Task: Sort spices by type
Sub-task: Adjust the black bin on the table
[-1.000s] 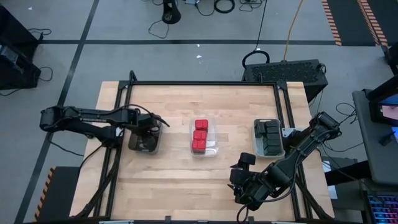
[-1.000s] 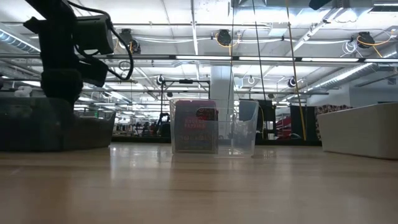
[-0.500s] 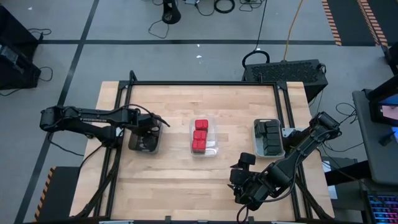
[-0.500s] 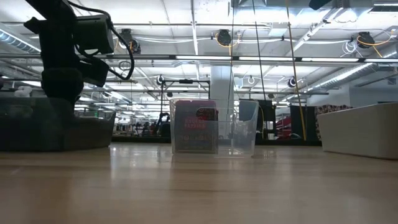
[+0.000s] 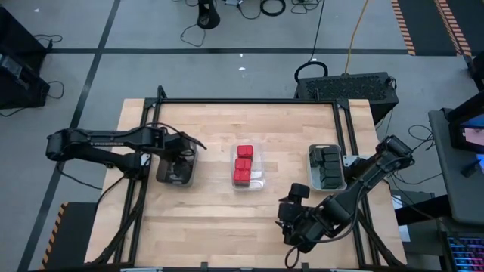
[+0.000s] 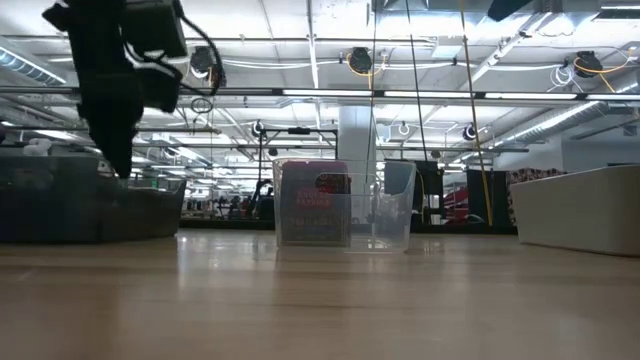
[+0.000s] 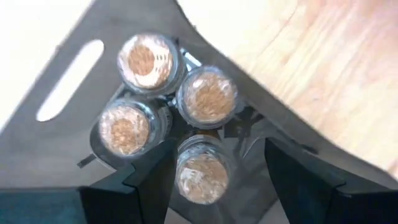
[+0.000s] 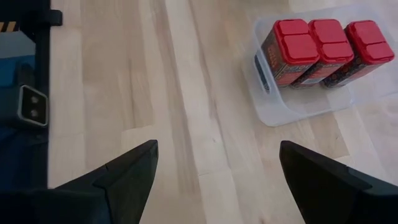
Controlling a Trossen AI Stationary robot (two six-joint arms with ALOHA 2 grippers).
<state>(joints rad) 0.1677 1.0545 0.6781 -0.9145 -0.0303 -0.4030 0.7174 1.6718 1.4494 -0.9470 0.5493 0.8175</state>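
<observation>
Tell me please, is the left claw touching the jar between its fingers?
Apart: the left wrist view shows the left claw open, gaps either side of the jar.

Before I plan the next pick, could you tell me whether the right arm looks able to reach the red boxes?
Probably yes. The right gripper is open over bare table, and the three red boxes stand with their lids exposed in the clear tray, with nothing between.

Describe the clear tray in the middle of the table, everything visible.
The clear tray is a transparent plastic-looking rectangular bin with rounded corners, sitting flat on the wooden table at its centre. Three red spice boxes stand upright in a row along one side, touching each other; the other side is bare. The low view shows see-through walls flaring slightly upward and a label on the nearest box. No gripper touches it.
</observation>
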